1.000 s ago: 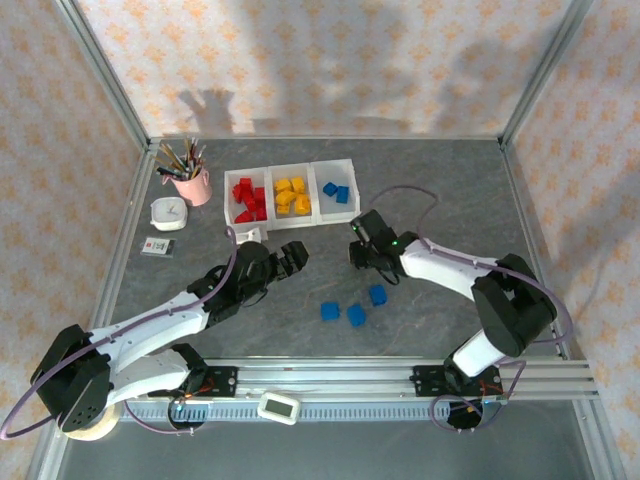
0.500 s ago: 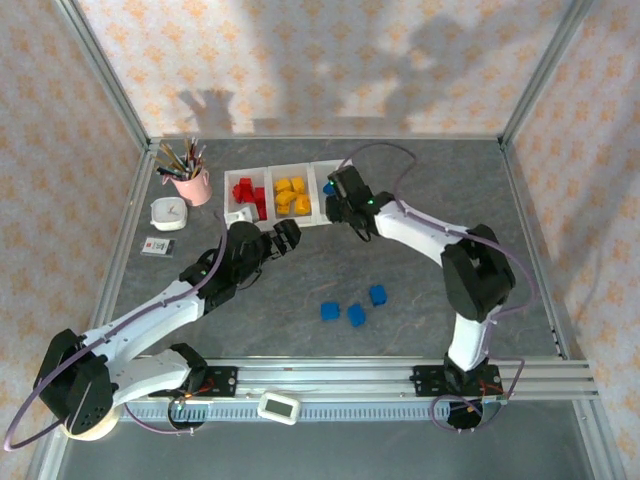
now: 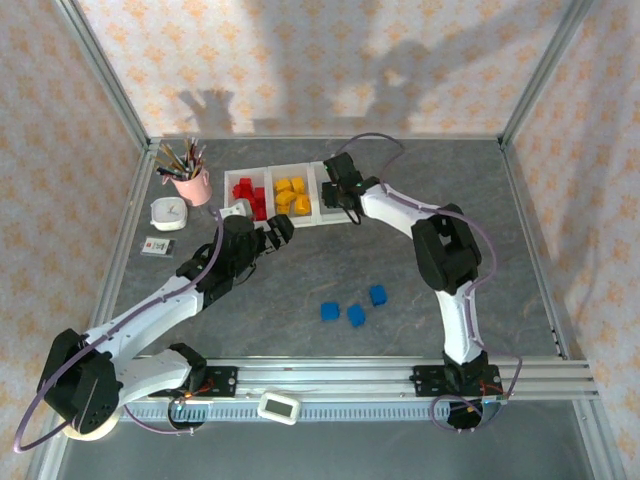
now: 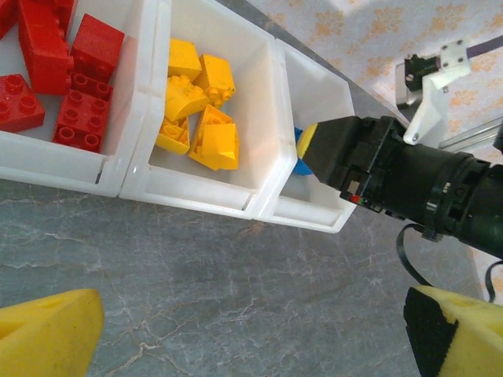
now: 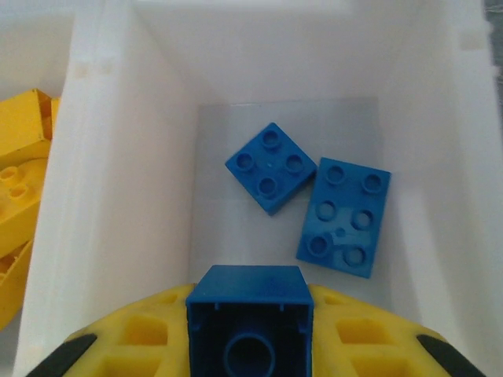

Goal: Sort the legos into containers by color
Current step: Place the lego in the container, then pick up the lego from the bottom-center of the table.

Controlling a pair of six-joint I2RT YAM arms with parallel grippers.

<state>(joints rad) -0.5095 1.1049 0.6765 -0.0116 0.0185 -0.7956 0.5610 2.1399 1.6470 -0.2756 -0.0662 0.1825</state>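
The containers [image 3: 300, 221] are three joined white bins at the back of the table. Red legos [image 3: 248, 195] lie in the left bin and yellow legos [image 3: 290, 193] in the middle one. My right gripper [image 3: 337, 187] hangs over the right bin. In its wrist view, my right gripper [image 5: 249, 334] is shut on a blue lego [image 5: 249, 306], above two blue legos [image 5: 271, 167] on the bin floor. Three blue legos [image 3: 356, 315] sit loose on the table. My left gripper [image 3: 276, 231] stands open just in front of the tray, its jaws [image 4: 251, 338] wide over bare table.
A pink cup of pencils [image 3: 190, 182], a small white clock [image 3: 167, 213] and a card [image 3: 158, 247] stand left of the tray. A white device [image 3: 278, 406] rests on the front rail. Metal cage posts frame the table.
My right gripper has carried a blue lego from the middle of the table up and left to over the right bin. My left arm has reached forward toward the tray, still open.
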